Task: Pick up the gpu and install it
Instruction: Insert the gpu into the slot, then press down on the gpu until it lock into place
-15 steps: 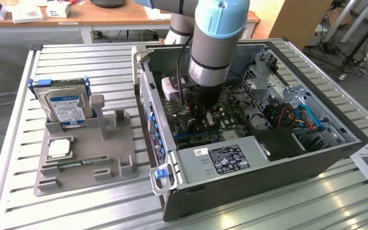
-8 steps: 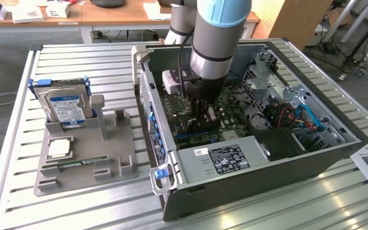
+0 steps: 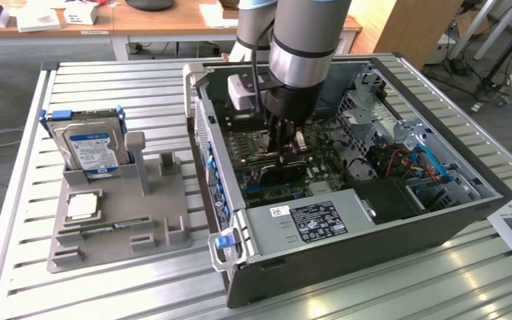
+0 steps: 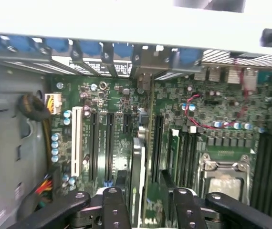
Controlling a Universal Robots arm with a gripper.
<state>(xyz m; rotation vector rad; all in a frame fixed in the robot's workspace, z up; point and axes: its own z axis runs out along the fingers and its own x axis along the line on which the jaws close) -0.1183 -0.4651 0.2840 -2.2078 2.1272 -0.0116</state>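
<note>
Seating card: the gpu (image 4: 137, 167) stands on edge in a motherboard (image 4: 212, 124) slot, between the fingers.
Gripper (image 4: 143, 205): jaws parted, seemingly clear of the card.
Care: press evenly, bracket aligned with the case (image 3: 452, 220) rear.

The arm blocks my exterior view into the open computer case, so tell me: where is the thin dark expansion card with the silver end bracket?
Observer: The gpu stands on edge on the green motherboard, between the gripper fingers.
Operator: Is it clamped?
Observer: No. The jaws are open, and a gap shows between one finger and the card.
Operator: What about the neighbouring slots?
Observer: The long white slot nearby is bare.
</note>
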